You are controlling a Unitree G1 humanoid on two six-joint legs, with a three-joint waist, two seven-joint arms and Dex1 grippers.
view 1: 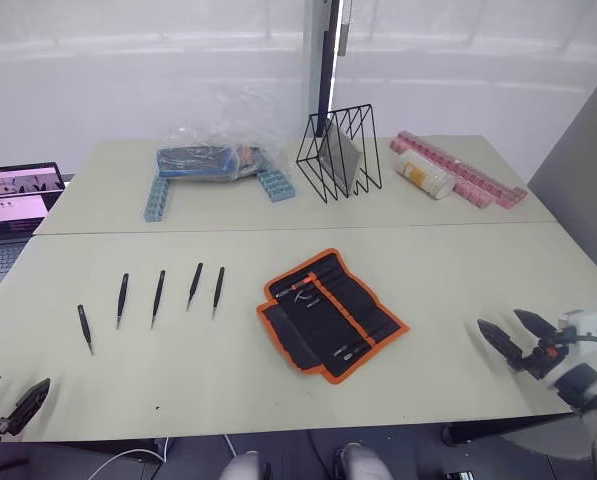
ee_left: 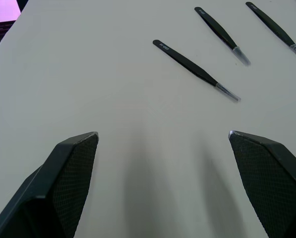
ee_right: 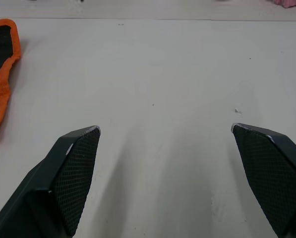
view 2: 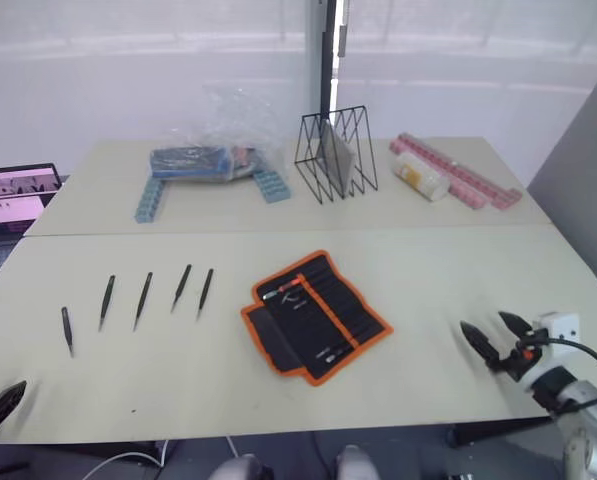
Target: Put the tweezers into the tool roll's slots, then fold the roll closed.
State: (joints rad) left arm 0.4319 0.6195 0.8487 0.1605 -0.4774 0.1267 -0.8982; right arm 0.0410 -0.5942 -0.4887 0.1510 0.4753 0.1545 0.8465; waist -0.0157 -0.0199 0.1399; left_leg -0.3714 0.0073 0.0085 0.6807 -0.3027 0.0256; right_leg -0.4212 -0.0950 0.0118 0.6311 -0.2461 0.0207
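Note:
Several slim black tweezers (view 1: 158, 297) lie in a loose row on the table's left half, the leftmost (view 1: 84, 327) a little apart from the others. The tool roll (view 1: 333, 313) lies open and flat at the centre, orange edging all round, its slots (view 1: 353, 322) facing up with a few small items tucked in. My left gripper (view 1: 16, 392) hovers open at the near left corner, short of the leftmost tweezers (ee_left: 195, 69). My right gripper (view 1: 505, 322) is open over bare table, to the right of the roll's orange edge (ee_right: 1, 74).
At the back stand a clear plastic bag (view 1: 213, 160) of blue items, blue block strips (view 1: 156, 198), a black wire rack (view 1: 340, 152), a white bottle (view 1: 425, 176) and a pink strip of boxes (view 1: 463, 170). A laptop (view 1: 13, 205) sits off the left edge.

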